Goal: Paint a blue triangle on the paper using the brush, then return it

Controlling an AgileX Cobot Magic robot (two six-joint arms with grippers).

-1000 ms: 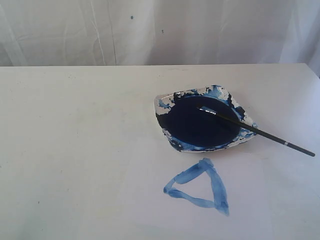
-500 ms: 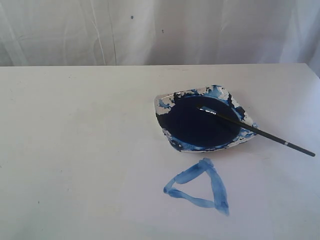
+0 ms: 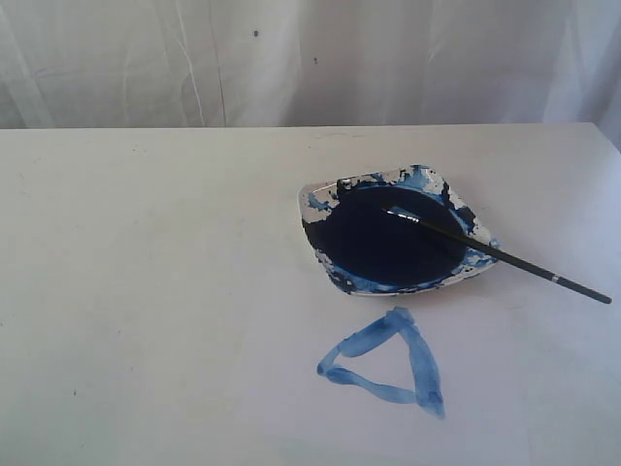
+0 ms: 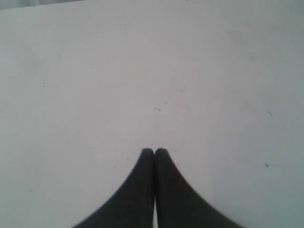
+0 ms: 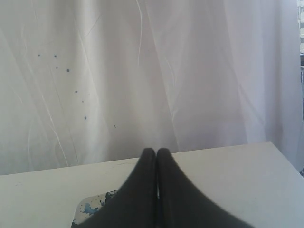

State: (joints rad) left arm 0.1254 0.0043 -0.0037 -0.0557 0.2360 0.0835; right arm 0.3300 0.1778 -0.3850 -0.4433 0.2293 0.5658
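A streaky blue triangle (image 3: 390, 364) is painted on the white paper (image 3: 291, 408) at the table's front. Behind it stands a paint-smeared dish (image 3: 319, 201) holding dark navy paint. The brush (image 3: 505, 256) lies across the dish, bristles over the paint and handle sticking out to the right. Neither arm shows in the exterior view. In the left wrist view my left gripper (image 4: 154, 150) is shut and empty above a bare white surface. My right gripper (image 5: 156, 151) is shut and empty in the right wrist view, with a corner of the dish (image 5: 90, 207) beside its fingers.
A wrinkled white curtain (image 3: 310, 58) with a few dark spots hangs behind the table. The table's far edge (image 3: 291, 127) runs along it. The right wrist view shows the same curtain (image 5: 142, 71) and the table's back right corner.
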